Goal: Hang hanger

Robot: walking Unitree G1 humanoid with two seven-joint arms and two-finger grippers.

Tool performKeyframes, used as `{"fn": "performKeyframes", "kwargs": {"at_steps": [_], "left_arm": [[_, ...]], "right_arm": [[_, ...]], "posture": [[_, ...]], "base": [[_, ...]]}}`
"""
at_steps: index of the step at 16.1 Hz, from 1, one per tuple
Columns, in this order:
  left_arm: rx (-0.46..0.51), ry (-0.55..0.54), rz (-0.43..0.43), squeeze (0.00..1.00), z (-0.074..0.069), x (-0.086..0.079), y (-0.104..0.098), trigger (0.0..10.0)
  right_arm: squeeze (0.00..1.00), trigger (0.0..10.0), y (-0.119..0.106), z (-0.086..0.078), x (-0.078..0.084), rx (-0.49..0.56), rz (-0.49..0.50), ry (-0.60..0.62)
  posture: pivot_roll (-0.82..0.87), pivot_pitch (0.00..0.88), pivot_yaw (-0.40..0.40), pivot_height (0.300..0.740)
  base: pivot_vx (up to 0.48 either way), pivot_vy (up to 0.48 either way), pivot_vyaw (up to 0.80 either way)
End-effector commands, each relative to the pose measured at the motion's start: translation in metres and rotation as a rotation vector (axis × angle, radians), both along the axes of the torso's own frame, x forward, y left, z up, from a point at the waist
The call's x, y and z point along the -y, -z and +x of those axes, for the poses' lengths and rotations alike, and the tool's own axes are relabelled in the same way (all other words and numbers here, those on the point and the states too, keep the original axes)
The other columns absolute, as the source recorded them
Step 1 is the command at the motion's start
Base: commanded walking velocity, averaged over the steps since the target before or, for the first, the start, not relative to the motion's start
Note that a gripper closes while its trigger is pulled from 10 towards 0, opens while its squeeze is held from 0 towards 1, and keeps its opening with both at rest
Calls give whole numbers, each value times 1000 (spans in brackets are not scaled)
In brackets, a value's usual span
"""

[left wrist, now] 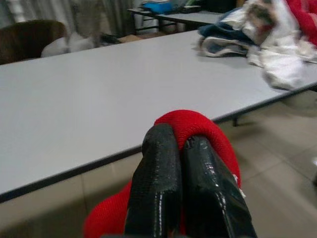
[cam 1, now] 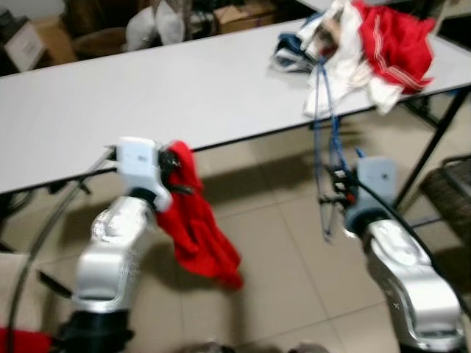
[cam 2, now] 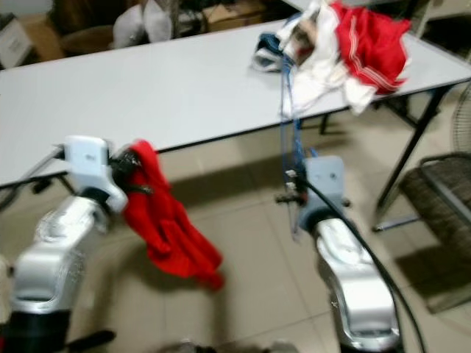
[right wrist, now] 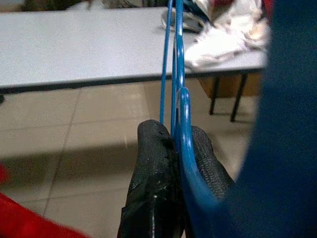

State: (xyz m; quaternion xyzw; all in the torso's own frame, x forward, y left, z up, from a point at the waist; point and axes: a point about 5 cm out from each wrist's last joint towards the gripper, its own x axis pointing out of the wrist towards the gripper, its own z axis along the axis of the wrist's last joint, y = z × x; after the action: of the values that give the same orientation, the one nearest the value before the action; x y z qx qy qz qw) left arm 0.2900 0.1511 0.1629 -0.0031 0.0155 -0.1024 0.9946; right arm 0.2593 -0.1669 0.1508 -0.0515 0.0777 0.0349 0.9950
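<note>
- Left claw (cam 1: 171, 163): fingers together, clamped on a red garment (cam 1: 197, 228) that hangs down over the tiled floor (cam 1: 280, 243), just before the near edge of the worktop (cam 1: 147, 88).
- Right claw (cam 1: 335, 184): fingers together, clamped on a blue wire hanger (cam 1: 330, 140); the hanger rises from the claw toward the worktop edge, its upper part up in the air in front of the clothes pile (cam 1: 368, 51).
- Clothes pile: red, white and blue pieces heaped at the right end of the worktop, some drooping over the near edge.
- Risk, by my judgement: the top of the hanger is clear of the drooping white cloth; lowering it there could snag it and drag the pile off the edge.
- Risk: the thin wire may twist or slip between the fingers if the garment's weight comes on unevenly.
- Risk: the garment's hem hangs low and could brush the floor.
- Room: open floor between the two arms; a dark chair (cam 1: 449, 195) and the worktop leg (cam 1: 434, 140) crowd the right side; most of the worktop is bare.
</note>
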Motion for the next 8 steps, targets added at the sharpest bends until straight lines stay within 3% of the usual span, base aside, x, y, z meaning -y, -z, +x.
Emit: {"fn": "performKeyframes", "kwargs": {"at_steps": [1, 3, 5, 8], "left_arm": [[32, -18, 11, 0, 0, -5, -7, 10000], [28, -21, 4, 0, -1, -4, -6, 10000], [32, -32, -54, 0, -3, -1, -9, 10000], [45, -39, 7, 0, -2, -1, -9, 10000]], "right_arm": [[0, 10000, -5, 1, -4, 22, 30, -15], [0, 10000, -8, 1, -6, 49, 40, -30], [0, 10000, -13, 0, -11, 65, 87, -92], [0, 10000, -13, 0, -10, 55, 95, -109]], "posture": [[-140, 53, 112, 740], [-141, 52, 102, 740], [-144, 47, 91, 740], [-140, 38, 78, 740]], "base": [[0, 371, 0], [0, 371, 0], [0, 0, 0], [0, 0, 0]]}}
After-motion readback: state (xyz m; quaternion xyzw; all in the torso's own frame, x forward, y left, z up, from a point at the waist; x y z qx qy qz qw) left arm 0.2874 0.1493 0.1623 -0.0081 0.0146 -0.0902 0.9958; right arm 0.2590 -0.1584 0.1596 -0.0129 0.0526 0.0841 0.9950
